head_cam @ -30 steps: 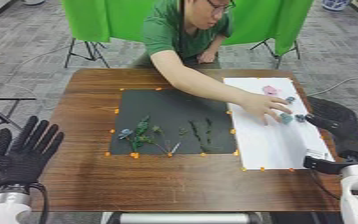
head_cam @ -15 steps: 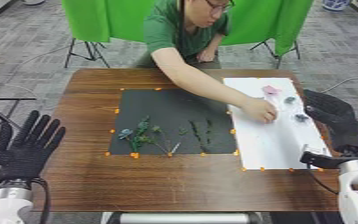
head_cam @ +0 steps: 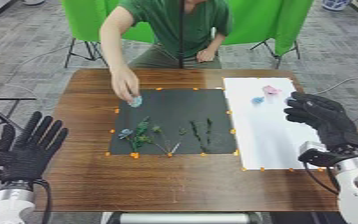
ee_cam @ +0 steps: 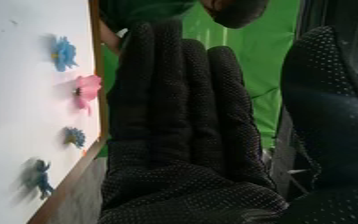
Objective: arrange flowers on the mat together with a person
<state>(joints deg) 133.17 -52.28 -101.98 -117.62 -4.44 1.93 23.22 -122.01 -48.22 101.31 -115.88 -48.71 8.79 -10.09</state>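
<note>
1. No text, label, brand, number or sign can be read.
</note>
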